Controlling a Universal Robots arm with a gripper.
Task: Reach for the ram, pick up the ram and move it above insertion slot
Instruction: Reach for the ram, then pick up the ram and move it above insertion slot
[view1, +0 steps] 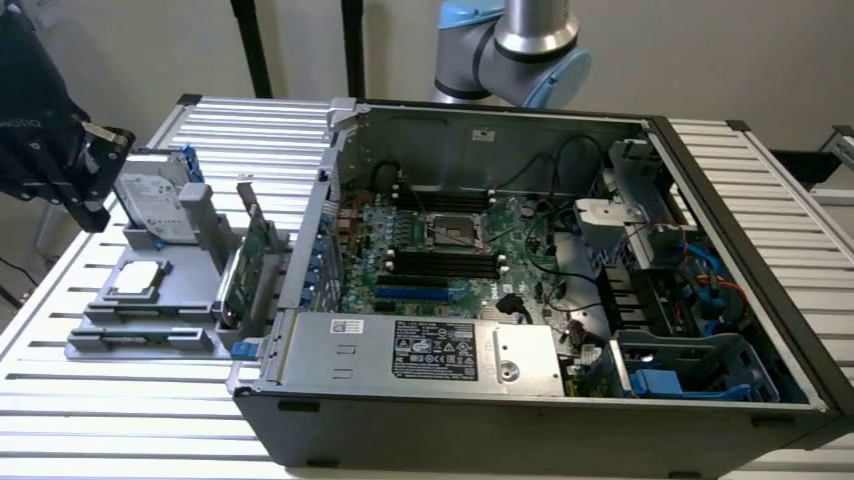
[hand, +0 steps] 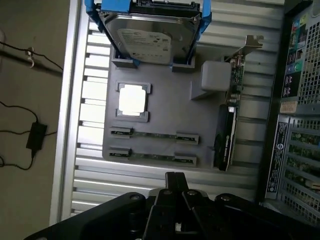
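At the exterior view's left, the gripper (view1: 83, 180) is held off the grey fixture tray (view1: 100, 310), apart from every part. In the wrist view its fingers (hand: 175, 181) are seen pressed together with nothing between them. The ram (hand: 150, 156) is kept in the tray's edge nearest the gripper. It stands on its long edge between end clips, presumably so that its upper edge is offered to a pinch from above. What appears to be a second stick (hand: 152, 134) is seated parallel beside it. Further along, a hard drive (view1: 154, 200) is propped in a blue bracket and a bracketed green card (view1: 254, 255) is stood upright. To the right, the computer case (view1: 534, 400) is laid open, so the motherboard's dark memory slots (view1: 441, 262) are exposed from above.
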